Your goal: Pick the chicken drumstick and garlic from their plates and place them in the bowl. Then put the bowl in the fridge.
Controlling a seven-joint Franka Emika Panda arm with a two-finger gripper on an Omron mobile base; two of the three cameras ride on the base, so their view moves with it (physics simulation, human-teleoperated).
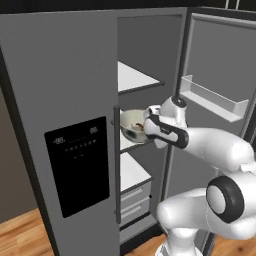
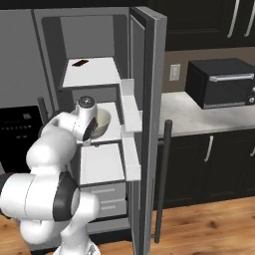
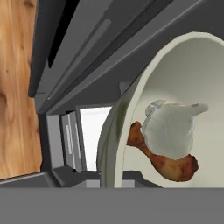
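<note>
the white arm with dark joints reaches forward into the open right half of the tall grey side-by-side fridge (image 1: 60, 75). its two-finger gripper (image 1: 145, 129) is at the near rim of the deep pale cream-white bowl (image 1: 131, 122); the fingers are drawn narrow, pinched on that rim, though the tips themselves are hidden behind the hand. the bowl sits at the front edge of the middle white shelf (image 2: 113, 130), partly out past that edge in the left base view. in the hand view the bowl's thin rim (image 3: 114, 131) curves up close to the camera, and inside lie the small brown roasted chicken drumstick (image 3: 168, 165), bone end toward the rim, and the pale whitish garlic bulb (image 3: 169, 129) resting on top of it, touching. lower in the fridge a white shelf and grey drawers (image 1: 134, 199) show. the top shelf carries a small dark flat item (image 2: 79, 63) near its back left corner. beyond the open door, a black oven (image 2: 221, 82) stands on the pale counter.
</note>
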